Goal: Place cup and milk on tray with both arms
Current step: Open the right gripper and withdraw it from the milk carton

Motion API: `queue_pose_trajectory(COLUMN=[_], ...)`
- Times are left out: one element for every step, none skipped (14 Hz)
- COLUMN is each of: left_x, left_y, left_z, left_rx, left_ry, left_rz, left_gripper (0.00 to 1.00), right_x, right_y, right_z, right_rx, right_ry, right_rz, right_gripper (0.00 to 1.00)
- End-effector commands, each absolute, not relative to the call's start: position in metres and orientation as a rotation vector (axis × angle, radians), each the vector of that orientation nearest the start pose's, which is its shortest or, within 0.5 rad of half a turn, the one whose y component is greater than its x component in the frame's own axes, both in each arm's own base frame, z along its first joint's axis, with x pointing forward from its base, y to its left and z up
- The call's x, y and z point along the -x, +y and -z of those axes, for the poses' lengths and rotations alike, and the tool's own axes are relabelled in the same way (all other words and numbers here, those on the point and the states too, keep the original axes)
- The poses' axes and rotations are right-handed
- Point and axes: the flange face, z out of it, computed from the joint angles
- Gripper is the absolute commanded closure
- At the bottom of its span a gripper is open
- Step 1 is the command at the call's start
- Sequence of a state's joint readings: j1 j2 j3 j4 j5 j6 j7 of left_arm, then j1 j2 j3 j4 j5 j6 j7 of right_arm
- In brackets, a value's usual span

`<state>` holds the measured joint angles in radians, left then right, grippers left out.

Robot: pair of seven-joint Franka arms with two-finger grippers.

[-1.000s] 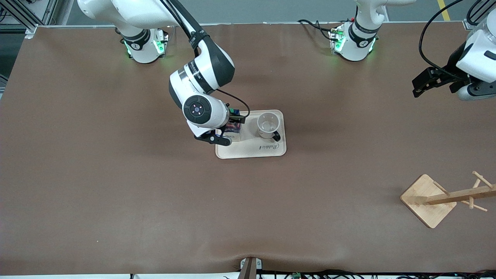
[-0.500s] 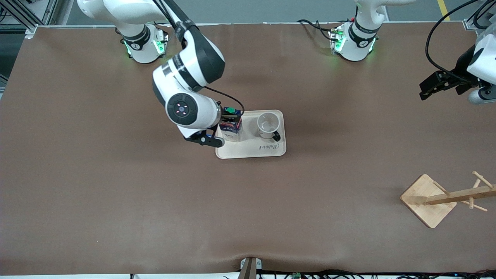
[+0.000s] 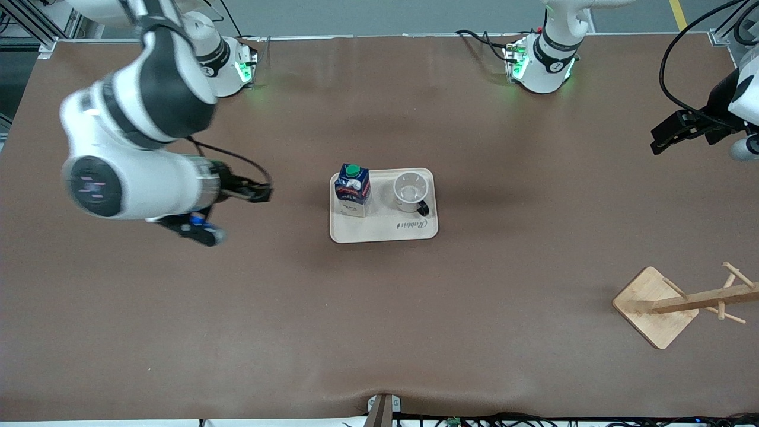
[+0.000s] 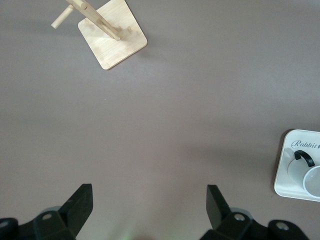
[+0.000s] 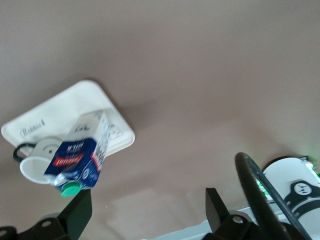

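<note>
The cream tray (image 3: 385, 231) lies mid-table. The milk (image 3: 352, 190) stands upright on it, at the side toward the right arm's end. The cup (image 3: 410, 191) stands beside it on the tray, its handle toward the front camera. My right gripper (image 3: 234, 213) is open and empty, over bare table toward the right arm's end from the tray. Its wrist view (image 5: 147, 210) shows the milk (image 5: 80, 157), cup (image 5: 35, 167) and tray (image 5: 85, 107). My left gripper (image 3: 664, 136) is open and empty, over the table's left-arm end. Its wrist view (image 4: 148, 205) shows the tray (image 4: 292, 165) and cup (image 4: 312, 181).
A wooden mug stand (image 3: 655, 305) stands upright near the front camera at the left arm's end; it also shows in the left wrist view (image 4: 112, 37). The arm bases (image 3: 222, 65) (image 3: 541, 62) stand along the table's back edge.
My right gripper let go of the milk and drew well away toward the right arm's end. The milk stays upright on the tray. My left gripper drifted slightly outward.
</note>
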<state>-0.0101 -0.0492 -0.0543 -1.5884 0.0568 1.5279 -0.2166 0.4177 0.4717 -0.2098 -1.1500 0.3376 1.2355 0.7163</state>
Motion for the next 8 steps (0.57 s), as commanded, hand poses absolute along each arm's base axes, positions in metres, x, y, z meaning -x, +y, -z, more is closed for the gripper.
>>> queue_pose_trajectory(left_x=[-0.529,-0.529,-0.528,-0.527,-0.527,-0.526,-0.526,-0.526], left_y=[-0.028,-0.028,-0.028,-0.028,-0.028,-0.028,-0.028,-0.028], left_z=[-0.644,-0.643,-0.643,-0.646,-0.646,-0.647,-0.646,-0.646], left_rx=[3.090,3.090,3.089,3.090,3.090,3.090,3.089,3.089], left_ry=[-0.233,-0.233,-0.233,-0.231,-0.228,-0.229,-0.229,-0.229], left_rz=[0.014,0.009,0.007,0.011,0.011,0.009,0.004,0.004], left_gripper=[0.00,0.00,0.00,0.00,0.00,0.00,0.00,0.00], right_x=[-0.594,-0.588,-0.582,-0.580,-0.578,-0.578,-0.576,-0.573], right_y=[0.146,0.124,0.107,0.088,0.071,0.048,0.029,0.009], right_z=[-0.535,-0.541,-0.544,-0.549,-0.554,-0.559,-0.565,-0.567], right_rx=[3.008,3.056,3.082,3.079,3.077,3.069,3.063,3.066], right_ry=[0.682,0.554,0.477,0.439,0.387,0.333,0.277,0.249], right_rz=[-0.620,-0.531,-0.465,-0.414,-0.393,-0.378,-0.358,-0.352], right_gripper=[0.00,0.00,0.00,0.00,0.00,0.00,0.00,0.00])
